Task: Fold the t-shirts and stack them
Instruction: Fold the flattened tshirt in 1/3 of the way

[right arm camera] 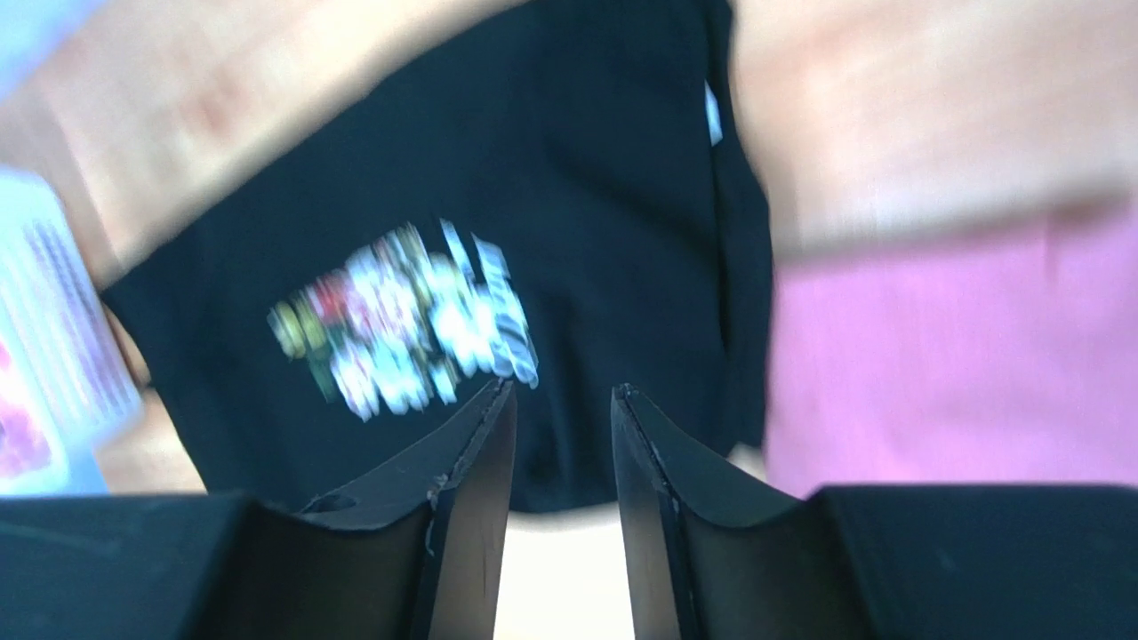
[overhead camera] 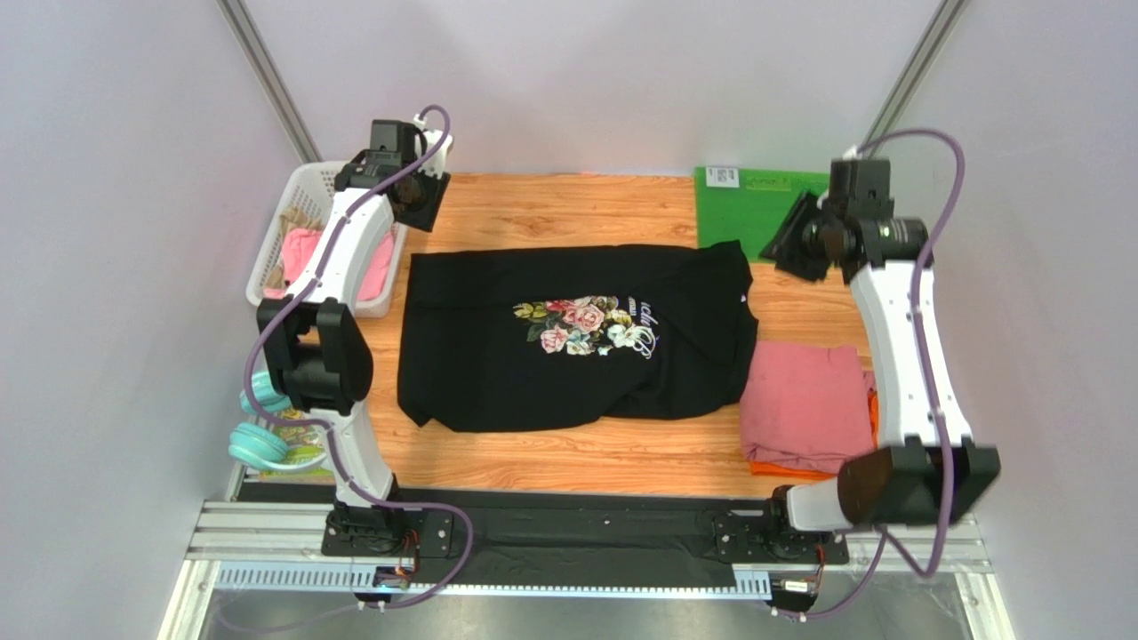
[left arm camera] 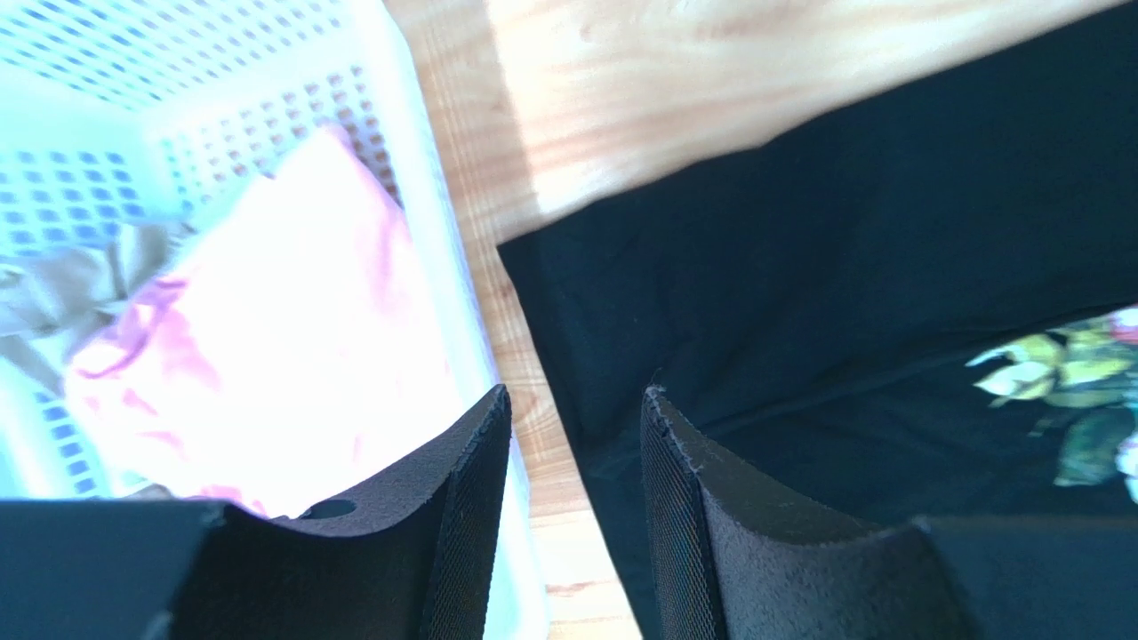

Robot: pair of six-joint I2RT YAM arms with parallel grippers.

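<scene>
On the wooden table [overhead camera: 561, 460], at its centre, the black t-shirt [overhead camera: 508, 374] is found spread flat, print side up. Its long axis is laid from 9 o'clock to 3 o'clock in the top view. The floral print [overhead camera: 588, 324] is set near the middle of the cloth. The 9 o'clock end is seen as a straight edge, while the 3 o'clock end is rumpled and partly turned over. A small white tag [right arm camera: 712, 118] is noted at that 3 o'clock end in the right wrist view.

At 4 o'clock from the black shirt, just beside it, the dusty-pink t-shirt [overhead camera: 806, 400] is recorded as folded into a rough square. It is stacked on the orange t-shirt [overhead camera: 788, 470], of which only a strip is shown along the near and right edges.

The left gripper [left arm camera: 575, 400] is held at 10 o'clock, above the black shirt's corner and the wall of a white basket [overhead camera: 301, 200]. Its fingers are parted and nothing is gripped.

The right gripper [right arm camera: 561, 394] is held at 2 o'clock, near a green mat [overhead camera: 748, 207]. Its fingers are likewise parted and nothing is gripped.

Pink cloth [overhead camera: 301, 251] is observed inside the basket.
</scene>
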